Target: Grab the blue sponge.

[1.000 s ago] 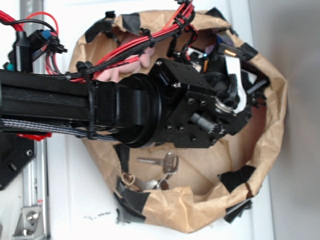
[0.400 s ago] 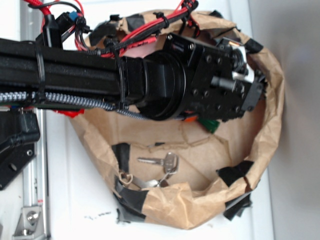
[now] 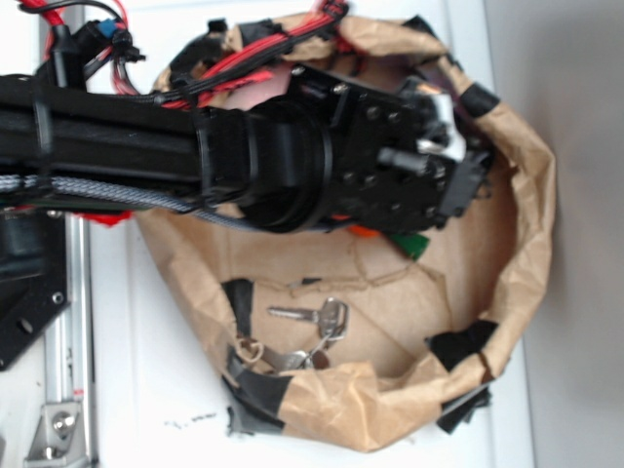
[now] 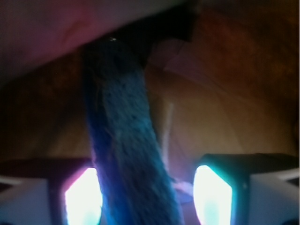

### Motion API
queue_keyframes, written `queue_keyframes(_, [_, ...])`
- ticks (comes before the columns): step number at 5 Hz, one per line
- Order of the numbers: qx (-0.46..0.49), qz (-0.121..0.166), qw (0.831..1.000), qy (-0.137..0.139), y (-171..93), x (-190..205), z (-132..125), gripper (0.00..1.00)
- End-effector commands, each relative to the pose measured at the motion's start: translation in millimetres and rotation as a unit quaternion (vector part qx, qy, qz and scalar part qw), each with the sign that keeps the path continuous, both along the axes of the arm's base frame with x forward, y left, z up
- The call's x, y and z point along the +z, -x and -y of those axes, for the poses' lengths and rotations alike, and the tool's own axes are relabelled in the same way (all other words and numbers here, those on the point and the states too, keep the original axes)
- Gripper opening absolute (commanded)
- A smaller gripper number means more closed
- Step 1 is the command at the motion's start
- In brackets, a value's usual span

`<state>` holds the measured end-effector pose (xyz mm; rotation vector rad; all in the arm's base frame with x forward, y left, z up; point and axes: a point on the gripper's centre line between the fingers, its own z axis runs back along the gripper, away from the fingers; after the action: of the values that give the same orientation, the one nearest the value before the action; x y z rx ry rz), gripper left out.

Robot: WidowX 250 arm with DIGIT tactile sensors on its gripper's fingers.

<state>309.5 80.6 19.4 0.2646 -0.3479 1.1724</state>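
In the wrist view the blue sponge (image 4: 124, 140), a narrow rough foam block, runs from the upper left down between my fingers. My gripper (image 4: 147, 197) is open around it. The left finger (image 4: 84, 197) is against the sponge's side. The right finger (image 4: 213, 194) stands apart from it with a gap. In the exterior view my gripper (image 3: 458, 180) is low inside the brown paper bag (image 3: 526, 234) near its far right wall. The arm hides the sponge there.
A bit of the orange toy carrot (image 3: 363, 232) and its green top (image 3: 411, 244) peek out under the wrist. Keys (image 3: 327, 317) lie on the bag floor below. Black tape patches (image 3: 458, 343) sit on the crumpled bag rim. A pink thing (image 4: 56, 28) fills the wrist view's upper left.
The arm moved slightly down and sideways inside the bag. The green carrot top now shows under the wrist.
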Motion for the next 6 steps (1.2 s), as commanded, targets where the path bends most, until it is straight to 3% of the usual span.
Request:
queue_keyframes(1, [0.000, -0.008, 1.000, -0.012, 9.3, 0.5, -3.5, 0.00])
queue_keyframes(3, [-0.026, -0.015, 0.999, -0.012, 11.4, 4.6, 1.6, 0.00])
queue_keyframes(4, [-0.150, -0.061, 0.987, -0.003, 24.5, 38.7, 9.9, 0.00])
queue_keyframes(5, [-0.272, -0.111, 0.954, 0.056, 26.1, 86.0, 34.9, 0.00])
queue_keyframes(6, [-0.386, -0.153, 0.908, 0.058, 30.4, 119.3, 53.5, 0.00])
